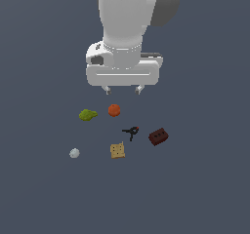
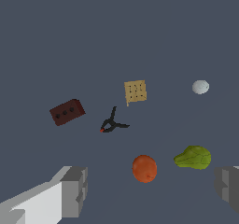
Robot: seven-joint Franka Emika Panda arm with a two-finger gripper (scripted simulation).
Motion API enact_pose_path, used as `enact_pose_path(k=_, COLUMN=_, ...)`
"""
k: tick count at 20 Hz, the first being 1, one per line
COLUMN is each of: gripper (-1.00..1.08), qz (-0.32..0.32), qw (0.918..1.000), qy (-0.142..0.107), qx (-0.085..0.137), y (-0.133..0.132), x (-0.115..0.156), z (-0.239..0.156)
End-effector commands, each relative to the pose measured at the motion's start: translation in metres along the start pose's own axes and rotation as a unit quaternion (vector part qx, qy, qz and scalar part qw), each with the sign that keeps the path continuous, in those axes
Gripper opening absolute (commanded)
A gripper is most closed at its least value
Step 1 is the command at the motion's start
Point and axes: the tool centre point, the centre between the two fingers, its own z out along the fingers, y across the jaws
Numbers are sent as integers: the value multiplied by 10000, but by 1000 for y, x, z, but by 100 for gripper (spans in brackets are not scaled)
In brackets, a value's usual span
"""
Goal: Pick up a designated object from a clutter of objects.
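Observation:
The orange-red ball (image 1: 114, 110) lies on the dark grey floor, just below and between my fingertips in the exterior view. My gripper (image 1: 123, 89) hangs above it, open and empty, with the fingers spread wide. In the wrist view the ball (image 2: 144, 168) sits between the two grey fingers (image 2: 74, 190), closer to the middle than to either one, and apart from both. The green lumpy blob (image 1: 88, 114) lies to the ball's left in the exterior view. It also shows in the wrist view (image 2: 193, 157).
A black clamp (image 1: 131, 131), a dark red-brown brick (image 1: 158, 136), a tan holed cracker (image 1: 117, 150) and a grey-white ball (image 1: 74, 153) lie scattered nearer the exterior camera than the orange ball. All rest on the flat grey floor.

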Motion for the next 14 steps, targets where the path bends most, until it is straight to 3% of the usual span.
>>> enact_pose_path(k=1, gripper=100, qz=0, qw=10000, qy=0, qx=0, y=0, x=0, z=0)
enact_pose_path(k=14, gripper=100, qz=-111, qw=9997, qy=155, qx=-173, y=-2, x=6, z=-21)
